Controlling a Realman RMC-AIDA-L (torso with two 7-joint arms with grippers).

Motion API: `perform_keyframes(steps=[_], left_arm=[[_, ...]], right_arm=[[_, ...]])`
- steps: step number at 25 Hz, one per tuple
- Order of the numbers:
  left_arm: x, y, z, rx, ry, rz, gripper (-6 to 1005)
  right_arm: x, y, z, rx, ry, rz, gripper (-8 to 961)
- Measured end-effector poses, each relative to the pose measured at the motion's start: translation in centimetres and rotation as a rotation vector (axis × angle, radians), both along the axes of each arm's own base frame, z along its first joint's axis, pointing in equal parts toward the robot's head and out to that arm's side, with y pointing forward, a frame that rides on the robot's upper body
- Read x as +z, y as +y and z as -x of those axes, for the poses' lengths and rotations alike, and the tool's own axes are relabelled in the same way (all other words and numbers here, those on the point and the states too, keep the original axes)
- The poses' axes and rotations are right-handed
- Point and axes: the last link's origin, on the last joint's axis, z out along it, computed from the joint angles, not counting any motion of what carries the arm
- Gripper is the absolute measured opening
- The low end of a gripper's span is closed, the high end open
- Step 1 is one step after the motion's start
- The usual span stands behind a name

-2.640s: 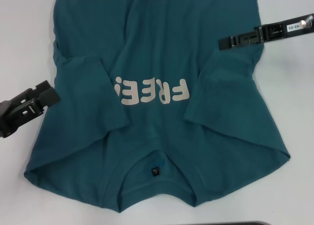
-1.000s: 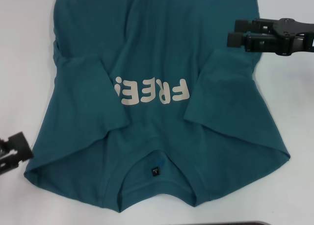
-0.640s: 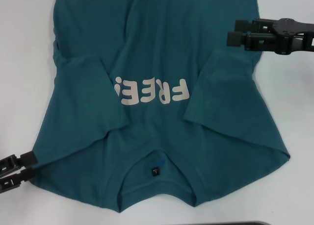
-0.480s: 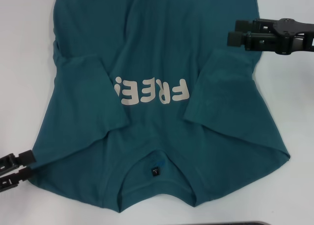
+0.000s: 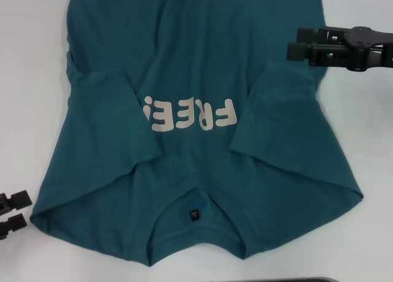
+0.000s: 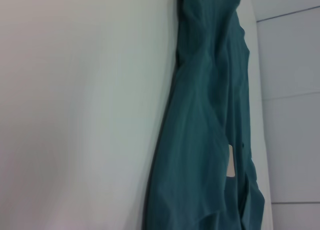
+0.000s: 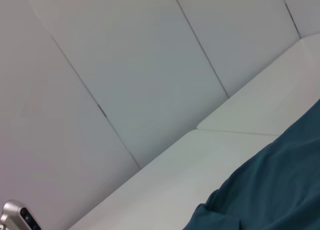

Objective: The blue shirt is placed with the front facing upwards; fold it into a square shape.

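The white table (image 5: 368,245) is taking up the whole scene, and the blue shirt (image 5: 196,67) is lying spread across most of it, front side up, with its collar toward the robot and its body running off the far edge of the head view. Both short sleeves are lying folded inward over the chest, one on each side of the off-white lettering (image 5: 189,115), which is reading upside down from the head camera. The right gripper (image 5: 296,42) is hovering at the shirt's right edge, just above the folded right sleeve, with its two black fingers pointing inward over the cloth and standing apart, grasping nothing. The left gripper (image 5: 13,212) is sitting low at the left edge of the view, just beside the shirt's near left shoulder corner, its two finger tips parted with a gap between them and gripping nothing. Whether those tips are touching the table is not clear. The small black neck tag (image 5: 194,215) is lying inside the collar, at the middle of the near edge.
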Motion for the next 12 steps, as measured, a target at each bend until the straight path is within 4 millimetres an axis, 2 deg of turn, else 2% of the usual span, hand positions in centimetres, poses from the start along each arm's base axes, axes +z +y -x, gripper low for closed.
perform_keyframes(steps=[12], left_arm=[[-0.3, 0.52, 0.46, 0.077, 0.004, 0.018, 899]], right_arm=[[0.01, -0.05, -0.07, -0.003, 0.003, -0.001, 853]])
